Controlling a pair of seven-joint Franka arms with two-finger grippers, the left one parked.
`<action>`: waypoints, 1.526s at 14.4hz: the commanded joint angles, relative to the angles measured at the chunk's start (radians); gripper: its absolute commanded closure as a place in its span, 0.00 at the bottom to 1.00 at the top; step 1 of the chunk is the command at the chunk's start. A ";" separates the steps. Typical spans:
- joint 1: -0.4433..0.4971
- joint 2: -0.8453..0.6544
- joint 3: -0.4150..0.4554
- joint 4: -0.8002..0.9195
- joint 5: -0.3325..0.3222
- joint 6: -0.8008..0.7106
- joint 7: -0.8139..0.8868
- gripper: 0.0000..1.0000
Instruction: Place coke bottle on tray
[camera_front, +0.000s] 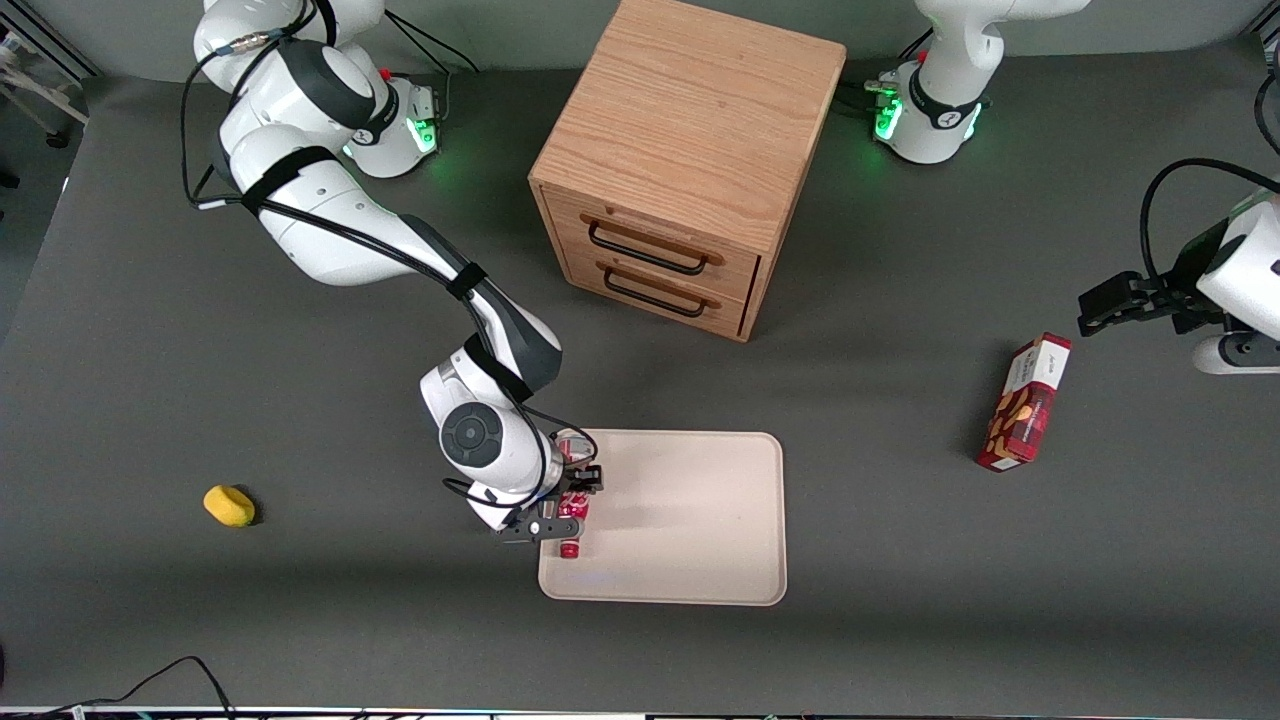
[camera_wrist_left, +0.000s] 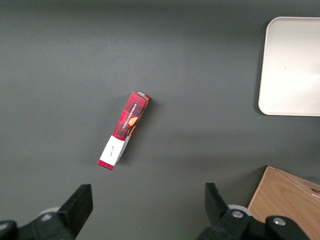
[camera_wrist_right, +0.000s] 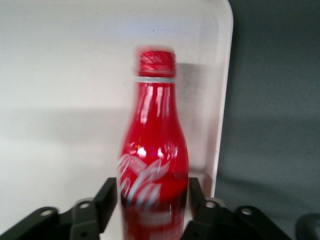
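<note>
**Bottle being released at the tray's edge**

Front view: the gripper (camera_front: 568, 500) sat over the tray (camera_front: 690, 520) at its edge toward the working arm's end, opening around the coke bottle (camera_front: 571, 520), whose cap pointed toward the camera. A snack box (camera_front: 1025, 403) lay toward the parked arm's end, and a yellow sponge (camera_front: 229, 505) toward the working arm's.

Left wrist view: the snack box (camera_wrist_left: 123, 131) lay on the table, apart from the tray (camera_wrist_left: 292, 65).

Right wrist view: the fingers (camera_wrist_right: 105, 200) were opening on both sides of the coke bottle (camera_wrist_right: 152, 165) above the tray (camera_wrist_right: 65, 100); whether it touched the tray was unclear.

Slim red coke bottle (camera_wrist_right: 154, 165) with white script logo, red cap, between the opening gripper (camera_front: 570, 500) fingers at the tray's edge; large flat cream tray (camera_front: 690, 520), rounded corners, low rim
</note>
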 joint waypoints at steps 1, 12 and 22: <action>0.011 0.014 -0.001 0.027 -0.037 0.004 0.017 0.00; 0.011 0.020 -0.001 0.025 -0.043 0.004 0.017 0.00; -0.064 -0.202 0.062 -0.034 -0.052 -0.147 0.012 0.00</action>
